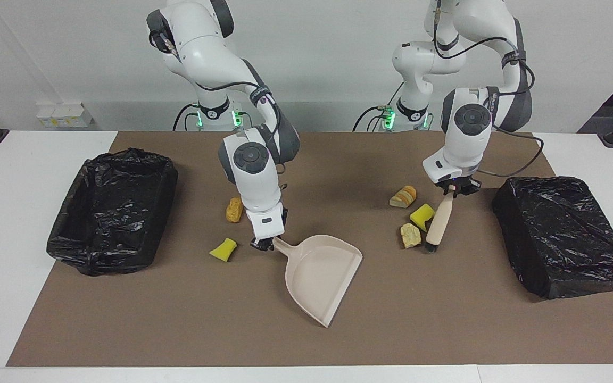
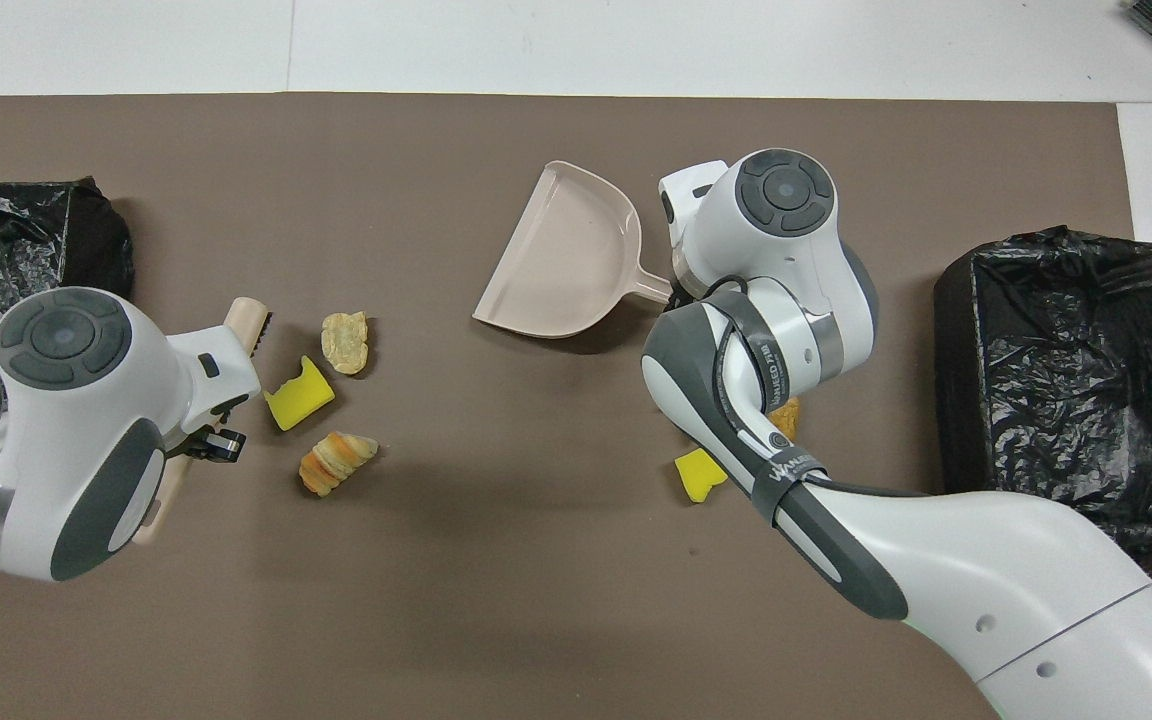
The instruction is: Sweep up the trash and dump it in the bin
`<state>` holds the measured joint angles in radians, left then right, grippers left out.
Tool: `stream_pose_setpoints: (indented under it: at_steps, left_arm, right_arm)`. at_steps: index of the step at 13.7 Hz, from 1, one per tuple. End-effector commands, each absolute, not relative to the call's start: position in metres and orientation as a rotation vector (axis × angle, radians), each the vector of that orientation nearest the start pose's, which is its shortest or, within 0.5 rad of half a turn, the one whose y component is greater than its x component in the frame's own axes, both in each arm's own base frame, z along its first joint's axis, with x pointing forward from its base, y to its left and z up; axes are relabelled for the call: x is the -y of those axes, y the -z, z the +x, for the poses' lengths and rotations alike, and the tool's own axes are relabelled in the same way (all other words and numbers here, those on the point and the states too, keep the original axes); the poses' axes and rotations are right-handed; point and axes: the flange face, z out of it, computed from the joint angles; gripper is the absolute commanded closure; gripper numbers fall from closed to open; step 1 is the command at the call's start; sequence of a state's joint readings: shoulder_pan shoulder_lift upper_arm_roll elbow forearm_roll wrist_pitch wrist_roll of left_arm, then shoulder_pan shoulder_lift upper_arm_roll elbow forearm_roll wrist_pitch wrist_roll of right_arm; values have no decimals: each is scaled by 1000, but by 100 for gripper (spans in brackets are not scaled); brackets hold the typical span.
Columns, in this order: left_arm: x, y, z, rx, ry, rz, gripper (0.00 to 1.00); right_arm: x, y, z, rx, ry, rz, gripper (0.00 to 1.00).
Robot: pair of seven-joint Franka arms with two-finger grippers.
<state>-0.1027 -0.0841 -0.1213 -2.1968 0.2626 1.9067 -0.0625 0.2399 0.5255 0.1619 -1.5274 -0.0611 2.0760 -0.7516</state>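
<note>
5 trash scraps, 2 bins, 1 dustpan, 1 brush.

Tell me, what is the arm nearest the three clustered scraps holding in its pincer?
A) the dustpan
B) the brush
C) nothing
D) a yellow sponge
B: the left pincer is shut on the handle of the brush, whose bristles are lifted above the mat beside the scraps.

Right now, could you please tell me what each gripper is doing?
Left gripper: shut on the brush handle.
Right gripper: shut on the dustpan handle.
</note>
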Motion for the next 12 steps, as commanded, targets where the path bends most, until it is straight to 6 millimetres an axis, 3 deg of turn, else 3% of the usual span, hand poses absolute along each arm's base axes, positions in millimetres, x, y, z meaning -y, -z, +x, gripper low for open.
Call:
stream_pose_setpoints:
  at_steps: [1,4,6,9,12]
  left_arm:
    - [90,-389,439,-170,-263,-2889,100]
    - [105,-366,422,176,-273,-2918,100]
    - [120,-355,410,413,-270,-2872,100]
    - [134,-354,418,498,-264,-2964,100]
    - [143,-345,426,323,-261,-3018,100]
  right_arm:
    - [-254,-397,638,1879,19,-2472,100]
    - [-283,-398,612,2210,-54,-2308,100]
    - [-296,-396,604,2242,-57,-2294,100]
    - [-307,-372,590,2197,-63,-2326,100]
    - [-324,-363,579,2153,-63,-2366,100]
